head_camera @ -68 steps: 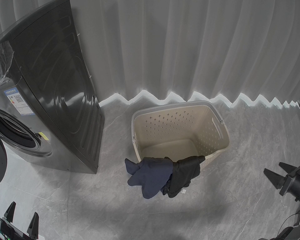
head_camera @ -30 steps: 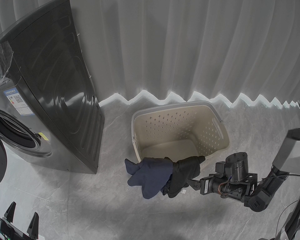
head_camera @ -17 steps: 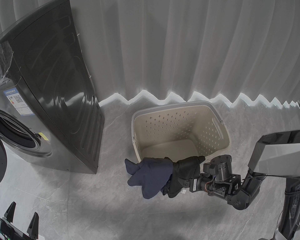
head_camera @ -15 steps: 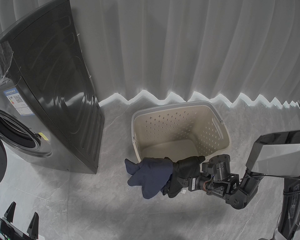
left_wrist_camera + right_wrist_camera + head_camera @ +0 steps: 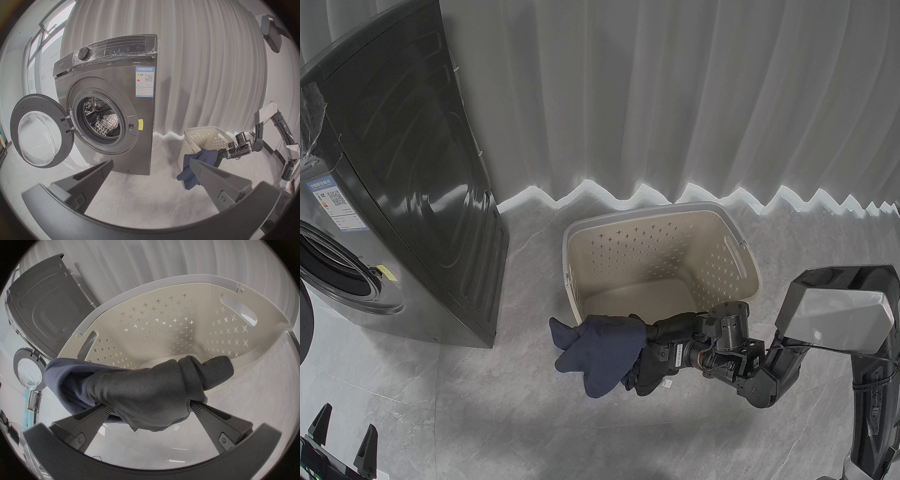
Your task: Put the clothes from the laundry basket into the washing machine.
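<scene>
Washing machine (image 5: 394, 187): far left, on the floor (image 5: 487, 406), door (image 5: 37, 131) swung out. Laundry basket (image 5: 650, 212): right of the machine, apart from it, before the curtain (image 5: 675, 94). Left garment (image 5: 600, 356) and right garment (image 5: 647, 375): side by side, touching, draped over the basket's near rim and hanging outside it. Right gripper (image 5: 151, 408): at the right garment, jaws spread either side of it. Left gripper (image 5: 347, 420): near left, before the machine.
</scene>
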Controlling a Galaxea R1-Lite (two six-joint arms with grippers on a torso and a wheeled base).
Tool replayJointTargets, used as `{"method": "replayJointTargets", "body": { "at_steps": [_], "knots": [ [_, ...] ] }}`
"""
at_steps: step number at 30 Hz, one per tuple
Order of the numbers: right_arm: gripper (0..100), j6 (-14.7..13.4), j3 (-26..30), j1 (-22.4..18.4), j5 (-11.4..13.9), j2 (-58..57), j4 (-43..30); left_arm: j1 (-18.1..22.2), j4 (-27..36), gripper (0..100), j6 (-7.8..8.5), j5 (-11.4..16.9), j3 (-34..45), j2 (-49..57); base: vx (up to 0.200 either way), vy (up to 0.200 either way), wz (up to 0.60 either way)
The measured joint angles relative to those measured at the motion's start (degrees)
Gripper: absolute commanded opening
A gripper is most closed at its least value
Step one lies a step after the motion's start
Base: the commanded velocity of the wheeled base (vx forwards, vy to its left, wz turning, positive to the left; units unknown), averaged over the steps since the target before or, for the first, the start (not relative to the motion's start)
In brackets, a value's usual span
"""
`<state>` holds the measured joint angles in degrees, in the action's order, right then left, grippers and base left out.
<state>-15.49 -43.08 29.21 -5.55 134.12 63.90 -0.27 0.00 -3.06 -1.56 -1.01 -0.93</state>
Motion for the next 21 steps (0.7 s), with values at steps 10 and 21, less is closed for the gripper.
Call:
{"method": "replayJointTargets", "body": {
  "at_steps": [10,21],
  "knots": [
    [0,-0.02,-1.67,0.30,0.24,1.35,3.13,0.00,0.00,100,0.00,-0.05,0.00,0.00,0.000,0.000,0.00],
    [0,-1.22,0.50,1.60,0.93,0.24,5.10,0.00,0.00,100,0.00,-0.07,0.00,0.00,0.000,0.000,0.00]
  ]
}}
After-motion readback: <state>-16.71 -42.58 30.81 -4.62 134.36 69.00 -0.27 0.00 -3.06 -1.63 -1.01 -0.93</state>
